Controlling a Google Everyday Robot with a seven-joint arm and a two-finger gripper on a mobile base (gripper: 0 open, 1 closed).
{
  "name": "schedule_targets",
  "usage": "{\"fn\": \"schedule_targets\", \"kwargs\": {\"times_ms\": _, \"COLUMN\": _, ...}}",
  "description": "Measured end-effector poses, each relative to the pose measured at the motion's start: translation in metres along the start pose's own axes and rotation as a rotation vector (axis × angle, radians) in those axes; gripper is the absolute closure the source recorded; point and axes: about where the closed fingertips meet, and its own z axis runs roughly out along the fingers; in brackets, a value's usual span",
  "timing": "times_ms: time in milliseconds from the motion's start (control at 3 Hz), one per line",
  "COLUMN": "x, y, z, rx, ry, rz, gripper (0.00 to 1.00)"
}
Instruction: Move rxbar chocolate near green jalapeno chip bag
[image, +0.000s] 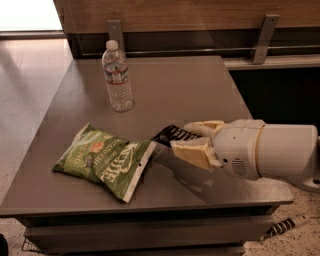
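Note:
The rxbar chocolate (171, 134) is a small black wrapper with pale stripes, held between the cream fingers of my gripper (192, 140). The gripper reaches in from the right, low over the grey table (190, 85), and is starting to open around the bar. The bar's free end points left and sits right next to the white edge of the green jalapeno chip bag (102, 159). The chip bag lies flat at the table's front left, crinkled, with white lettering and a small red-orange emblem.
A clear plastic water bottle (117, 77) stands upright at the table's back left. A wooden wall panel with metal brackets (263, 30) runs behind the table. The table's front edge is close below the chip bag and the arm.

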Motion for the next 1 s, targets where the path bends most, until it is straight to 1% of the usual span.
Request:
{"fn": "schedule_targets", "kwargs": {"times_ms": 667, "x": -0.0076, "y": 0.005, "z": 0.0023, "rx": -0.003, "ry": 0.005, "rz": -0.023, "gripper": 0.27}}
{"fn": "schedule_targets", "kwargs": {"times_ms": 1000, "x": -0.0101, "y": 0.0074, "z": 0.0028, "rx": -0.003, "ry": 0.008, "rz": -0.03, "gripper": 0.0}}
